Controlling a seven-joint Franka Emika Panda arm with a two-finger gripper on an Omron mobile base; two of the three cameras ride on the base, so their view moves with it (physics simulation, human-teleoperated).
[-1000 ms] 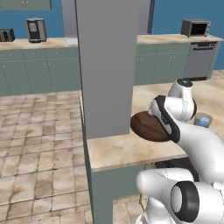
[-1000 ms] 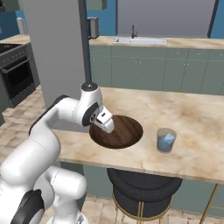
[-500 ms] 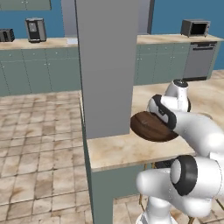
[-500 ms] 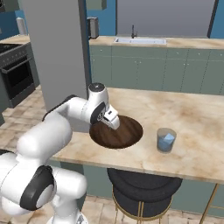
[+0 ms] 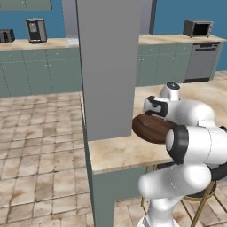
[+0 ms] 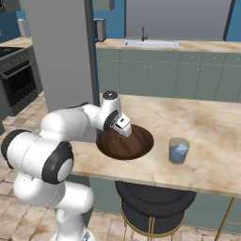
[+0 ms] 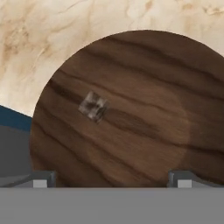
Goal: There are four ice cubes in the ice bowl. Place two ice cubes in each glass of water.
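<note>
Wooden, dark and grainy, the ice bowl sits on the marble tabletop beside a grey pillar. From the right base camera, the tool hangs over the bowl's left part, one glass of water standing apart. Hand camera: fingers spread wide, empty, one ice cube lying inside the bowl.

The arm now folds higher: its elbow bulks large in the foreground of both base views, where a second ago it stood clear of the counter edge. The gripper has swung from the near left rim of the ice bowl to above its far left part.
</note>
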